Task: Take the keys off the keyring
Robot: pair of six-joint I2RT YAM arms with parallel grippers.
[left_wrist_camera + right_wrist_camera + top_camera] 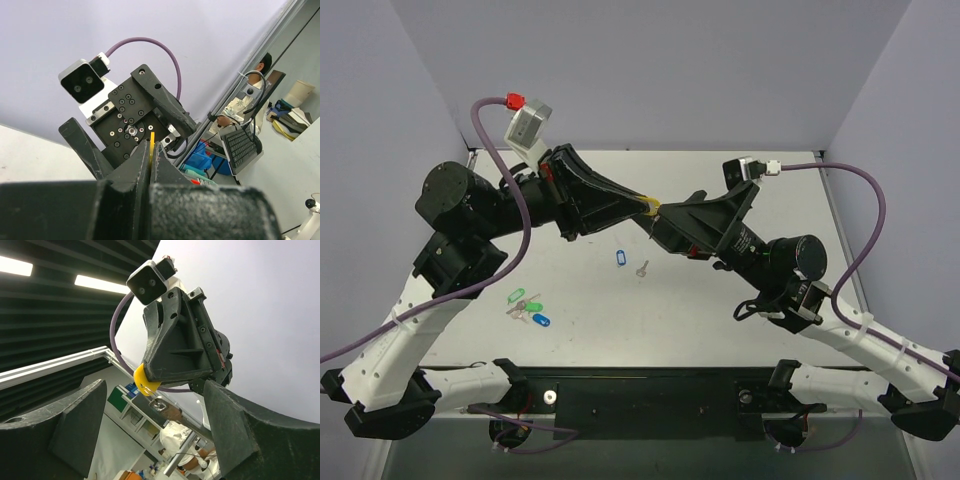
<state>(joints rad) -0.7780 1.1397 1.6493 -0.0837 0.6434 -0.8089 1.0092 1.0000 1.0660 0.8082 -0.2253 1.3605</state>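
Two arms meet in mid-air over the table (740, 330). Far left on the tabletop lies a small bunch: two green tags (517, 296), a dark blue tag (541, 320), and silvery bits (524, 312) between them that are too small to make out. Moving in, the left gripper (642, 203) has its fingers (135, 170) pressed together on the yellow keyring (651, 206), held up off the table. From the left wrist, only a thin yellow edge pokes out between those fingers. Below, on the table, there's a light blue tag (621, 258) and, just beside it, one loose key (642, 268). Over on the right, the right gripper (668, 222) faces the keyring with its fingers (80, 425) spread wide, one on either side, gripping nothing. From its wrist camera, a small piece of metal (160, 405) hangs under the keyring. Ring or key, I cannot tell.
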